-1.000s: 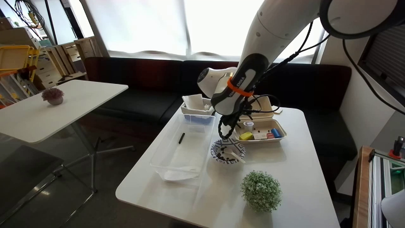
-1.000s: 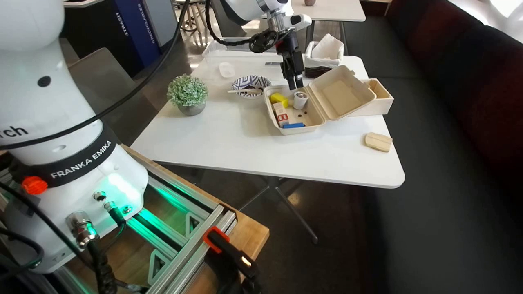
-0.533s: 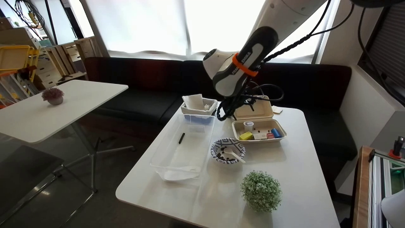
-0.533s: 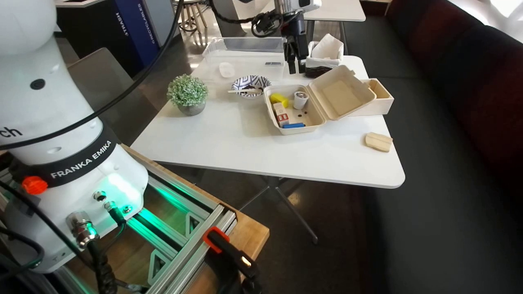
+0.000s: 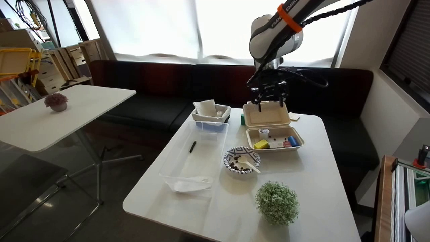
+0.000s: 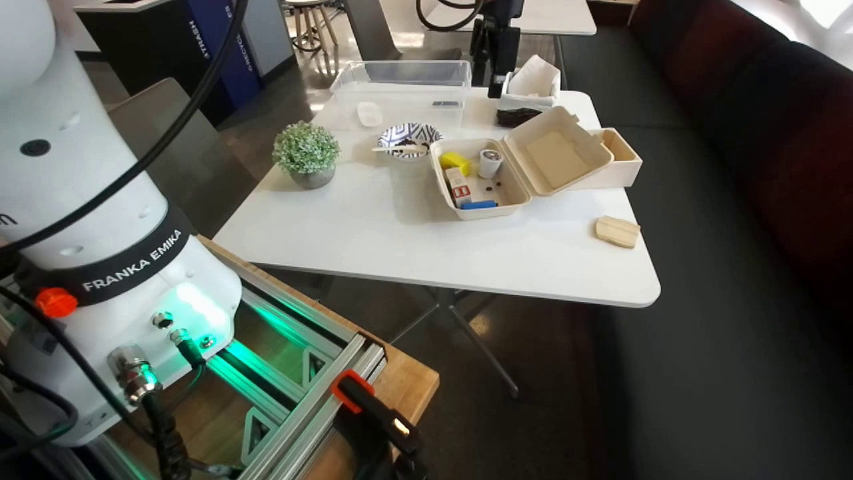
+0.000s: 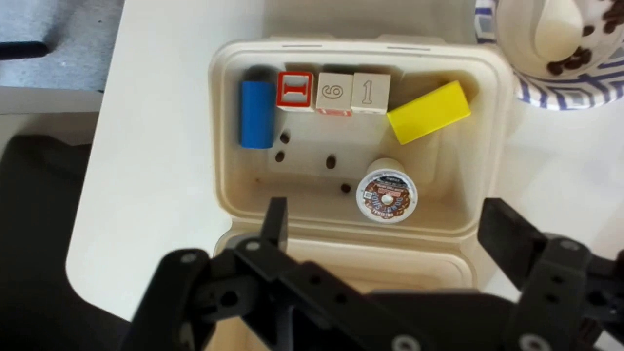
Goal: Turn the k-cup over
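Inside the matte box, perhaps pulp, stands a round k-cup, the pincer above spread wide.

Office-style break area: long padded bench, white tables, bin marked TRASH.

One k-cup, three cubes, one bowl

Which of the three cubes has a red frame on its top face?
The end cube nearest the blue block; the middle cube and the third cube have pale tops with no frame.
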Controlling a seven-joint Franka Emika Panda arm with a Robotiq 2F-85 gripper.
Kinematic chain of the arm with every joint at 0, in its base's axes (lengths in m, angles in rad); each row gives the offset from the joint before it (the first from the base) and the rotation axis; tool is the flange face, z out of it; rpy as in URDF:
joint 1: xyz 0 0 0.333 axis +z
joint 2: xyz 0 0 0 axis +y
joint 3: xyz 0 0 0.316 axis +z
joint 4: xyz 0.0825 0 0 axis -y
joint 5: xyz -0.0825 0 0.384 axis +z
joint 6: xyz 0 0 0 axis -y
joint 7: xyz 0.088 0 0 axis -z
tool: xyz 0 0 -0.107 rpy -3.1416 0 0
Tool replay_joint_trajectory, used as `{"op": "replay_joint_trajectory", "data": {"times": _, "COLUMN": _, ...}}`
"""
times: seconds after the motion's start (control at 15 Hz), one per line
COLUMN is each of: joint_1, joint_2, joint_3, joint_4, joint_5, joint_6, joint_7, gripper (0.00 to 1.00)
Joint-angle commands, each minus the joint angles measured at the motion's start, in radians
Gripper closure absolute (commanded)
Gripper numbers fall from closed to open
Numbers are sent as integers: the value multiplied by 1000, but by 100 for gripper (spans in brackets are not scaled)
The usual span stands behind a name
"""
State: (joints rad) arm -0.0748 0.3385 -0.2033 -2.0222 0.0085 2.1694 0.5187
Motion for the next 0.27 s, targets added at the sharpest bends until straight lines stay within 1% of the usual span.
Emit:
{"op": "replay_joint_trajectory", "data": {"times": 0.0, "joint_1": -13, "joint_2": -13, "joint_3": 1, "joint_4": -8, "joint_5": 6, "joint_6": -2, "joint_7": -16, "gripper": 0}}
{"op": "replay_joint_trajectory", "data": {"times": 0.2, "joint_1": -11, "joint_2": -11, "joint_3": 1, "joint_4": -2, "joint_5": 4, "joint_6": -2, "joint_7": -14, "gripper": 0}}
